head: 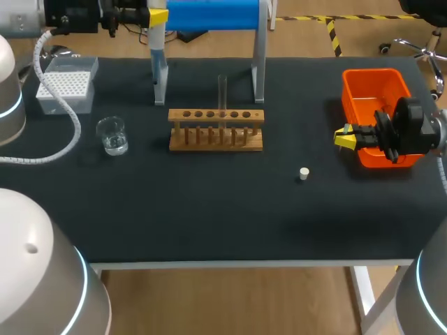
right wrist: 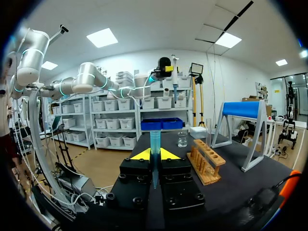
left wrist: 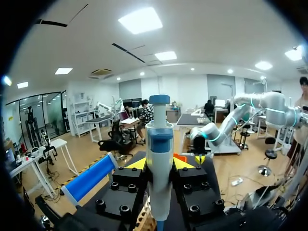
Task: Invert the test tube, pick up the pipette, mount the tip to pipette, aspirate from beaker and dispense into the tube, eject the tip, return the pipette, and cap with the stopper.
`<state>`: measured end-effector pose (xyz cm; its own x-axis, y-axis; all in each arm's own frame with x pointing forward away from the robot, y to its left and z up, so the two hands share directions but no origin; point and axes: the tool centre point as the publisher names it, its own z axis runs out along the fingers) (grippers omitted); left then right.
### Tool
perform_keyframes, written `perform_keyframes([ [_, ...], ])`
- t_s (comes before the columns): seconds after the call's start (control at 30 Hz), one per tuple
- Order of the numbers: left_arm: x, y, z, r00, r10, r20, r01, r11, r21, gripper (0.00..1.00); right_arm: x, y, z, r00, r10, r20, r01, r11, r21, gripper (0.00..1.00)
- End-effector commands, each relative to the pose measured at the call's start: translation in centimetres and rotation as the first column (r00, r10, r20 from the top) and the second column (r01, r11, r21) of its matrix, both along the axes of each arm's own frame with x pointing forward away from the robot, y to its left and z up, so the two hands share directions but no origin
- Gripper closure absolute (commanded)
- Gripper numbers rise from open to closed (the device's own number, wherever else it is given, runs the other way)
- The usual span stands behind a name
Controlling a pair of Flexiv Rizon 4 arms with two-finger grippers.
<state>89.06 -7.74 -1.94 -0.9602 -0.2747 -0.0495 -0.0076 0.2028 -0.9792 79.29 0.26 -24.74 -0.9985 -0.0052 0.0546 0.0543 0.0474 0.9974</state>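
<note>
My left gripper (head: 159, 17) is high over the table's back left, shut on the white and blue pipette (left wrist: 160, 159), which stands upright between its yellow fingers (left wrist: 137, 164). At the right, beside the orange bin (head: 370, 87), my right gripper (head: 345, 137) is shut on a translucent blue pipette tip (right wrist: 154, 144). The clear test tube (head: 223, 91) stands upright in the wooden rack (head: 216, 130). A glass beaker (head: 112, 136) holding a little liquid sits left of the rack. The small white stopper (head: 304, 173) lies on the mat right of the rack.
A tip box (head: 66, 84) stands at the back left. The blue pipette stand (head: 209, 14) with grey legs rises behind the rack. A white corrugated cable (head: 63, 118) loops over the left of the table.
</note>
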Motion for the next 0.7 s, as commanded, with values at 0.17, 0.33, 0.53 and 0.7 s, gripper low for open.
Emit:
perform_keyframes([
  [0.17, 0.1, 0.1, 0.0, 1.000, -0.003, 0.000, 0.003, 1.000, -0.001, 1.00, -0.1, 0.0, 0.0, 1.000, -0.002, 0.001, 0.002, 1.000, -0.001, 1.00],
  [0.33, 0.1, 0.1, 0.0, 1.000, -0.003, 0.000, 0.003, 1.000, -0.001, 1.00, -0.1, 0.0, 0.0, 1.000, -0.002, 0.001, 0.002, 1.000, -0.001, 1.00],
  [0.53, -0.5, 0.0, 0.1, 1.000, -0.031, 0.004, 0.031, 0.999, -0.020, 1.00, -0.1, 0.0, 0.0, 1.000, -0.002, 0.001, 0.002, 1.000, -0.001, 1.00],
  [0.7, -2.1, -1.1, 0.6, 0.995, -0.095, 0.010, 0.095, 0.994, -0.060, 1.00, -0.1, 0.0, 0.0, 1.000, -0.002, 0.001, 0.002, 1.000, -0.001, 1.00],
])
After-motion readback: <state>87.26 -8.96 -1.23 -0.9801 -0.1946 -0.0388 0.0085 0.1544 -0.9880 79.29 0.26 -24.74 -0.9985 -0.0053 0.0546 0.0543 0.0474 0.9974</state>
